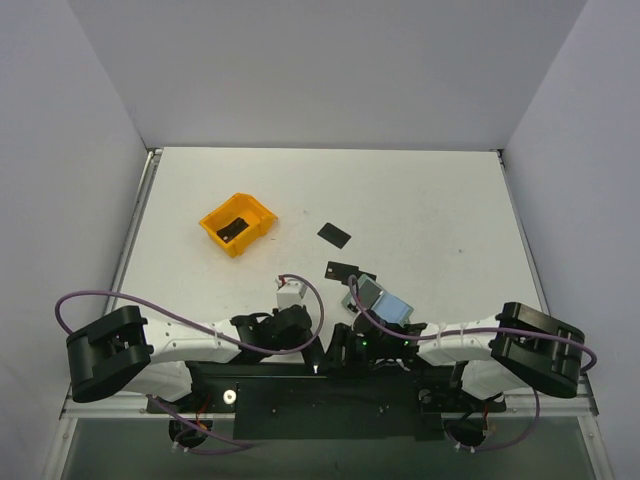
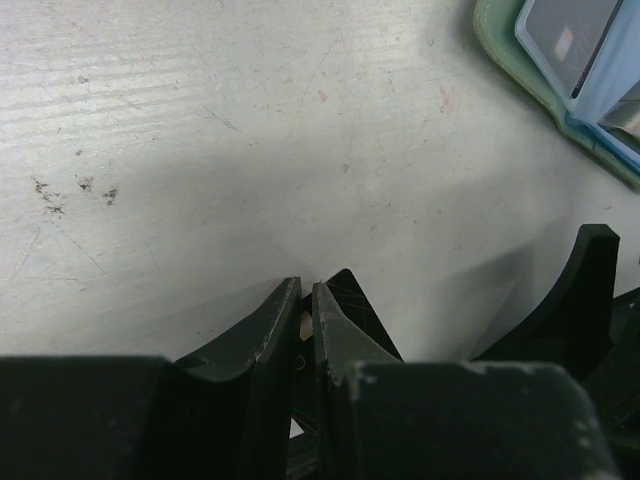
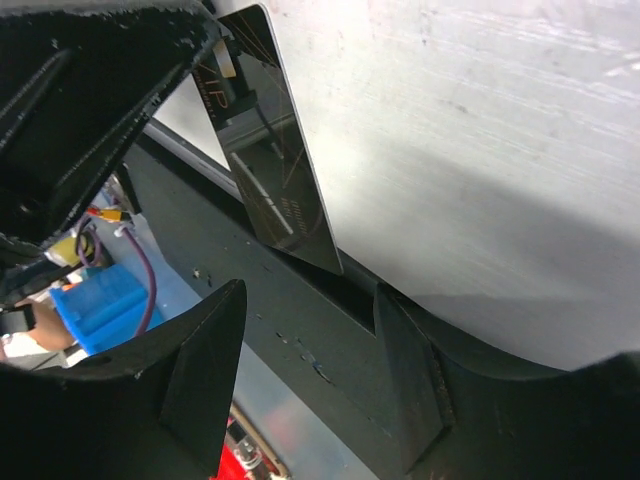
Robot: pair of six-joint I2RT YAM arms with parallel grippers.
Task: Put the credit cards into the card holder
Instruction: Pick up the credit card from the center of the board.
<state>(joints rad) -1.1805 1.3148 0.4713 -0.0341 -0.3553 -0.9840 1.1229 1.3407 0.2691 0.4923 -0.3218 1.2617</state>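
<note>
My left gripper (image 2: 305, 288) is shut on the edge of a black credit card (image 2: 358, 312), held upright near the table's front edge. In the right wrist view that same credit card (image 3: 270, 150) sticks out of the left gripper's fingers (image 3: 100, 80). My right gripper (image 3: 310, 290) is open just below the card and apart from it, with nothing between its fingers. The two grippers, left (image 1: 318, 352) and right (image 1: 344, 346), face each other. The green card holder (image 1: 378, 300) lies open beside them, showing its light-blue lining (image 2: 575, 45). Three more black cards (image 1: 335, 235) (image 1: 341, 270) lie flat on the table.
An orange bin (image 1: 240, 222) with a black card in it (image 1: 231, 230) stands at the left middle. The black mounting rail (image 3: 300, 330) at the table's front edge runs under the right gripper. White walls enclose the table on three sides.
</note>
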